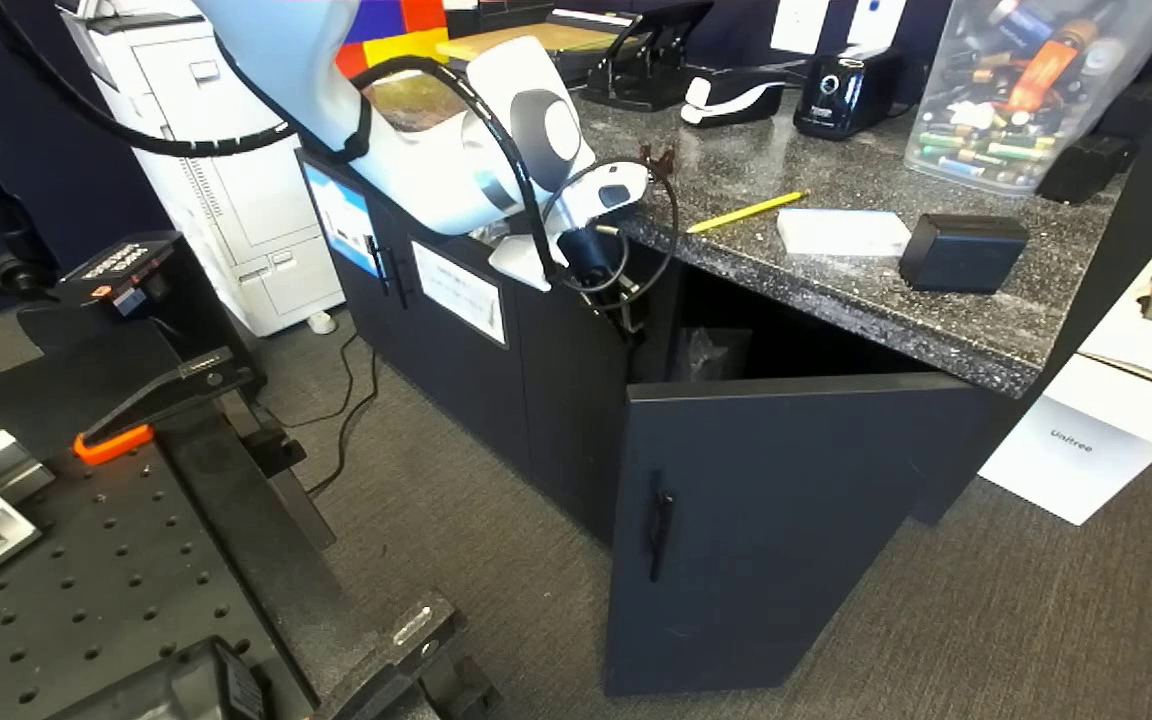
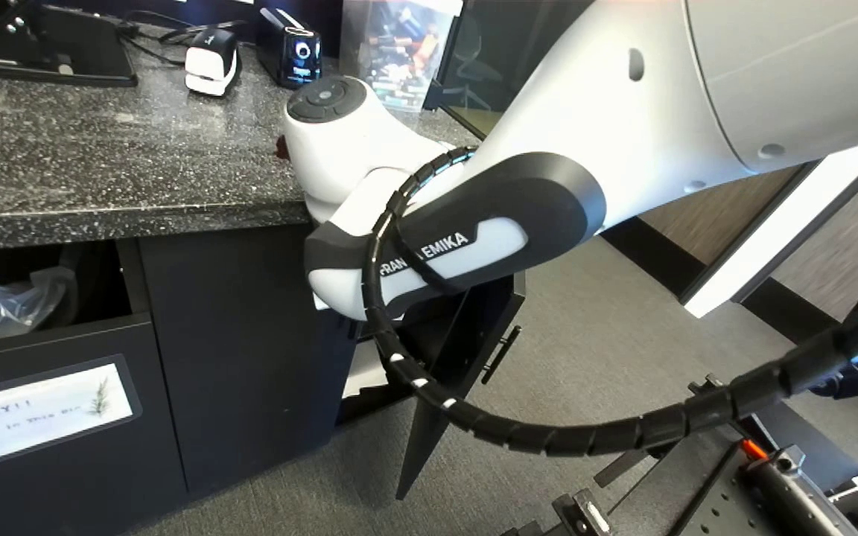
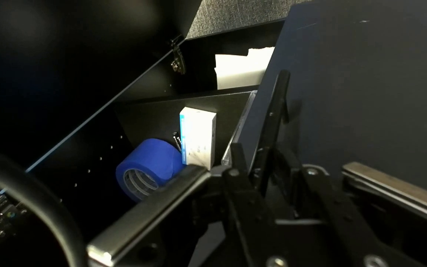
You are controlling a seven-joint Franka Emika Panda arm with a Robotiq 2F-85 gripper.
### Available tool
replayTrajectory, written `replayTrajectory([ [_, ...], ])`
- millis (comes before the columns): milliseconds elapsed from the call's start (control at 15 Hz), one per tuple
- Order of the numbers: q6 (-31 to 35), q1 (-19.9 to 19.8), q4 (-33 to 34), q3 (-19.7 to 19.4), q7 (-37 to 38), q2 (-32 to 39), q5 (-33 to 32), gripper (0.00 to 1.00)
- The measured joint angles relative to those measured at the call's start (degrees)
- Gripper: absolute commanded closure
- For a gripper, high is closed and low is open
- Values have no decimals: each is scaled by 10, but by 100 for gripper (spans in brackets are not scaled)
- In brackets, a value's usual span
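One cabinet door (image 1: 786,510) stands open; the open fingers (image 3: 239,158) are at the handle (image 3: 277,99) of the neighbouring door (image 3: 361,96), seemingly yet unopened

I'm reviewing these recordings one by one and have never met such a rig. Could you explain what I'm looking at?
The machine is a white Franka robot arm, ending in a black gripper. Two pictures come from cameras standing outside the robot. The dark close-up comes from a camera on its wrist, so the gripper shows large at the bottom.

On the speckled countertop lie a yellow pencil, a white block and a black block. Farther back are a stapler, what looks like an electric pencil sharpener and a clear bin of batteries. Below, one cabinet door stands open.

The gripper is open at a black cabinet handle. Beside it in the wrist view, inside the cabinet, are a roll of blue tape and a small white-and-blue box.
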Motion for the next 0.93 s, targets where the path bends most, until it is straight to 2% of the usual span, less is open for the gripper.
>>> replayTrajectory([
  [600,9,-7,-175,58,-78,-108,0,94],
  [933,-27,-7,-266,102,-121,-166,23,94],
])
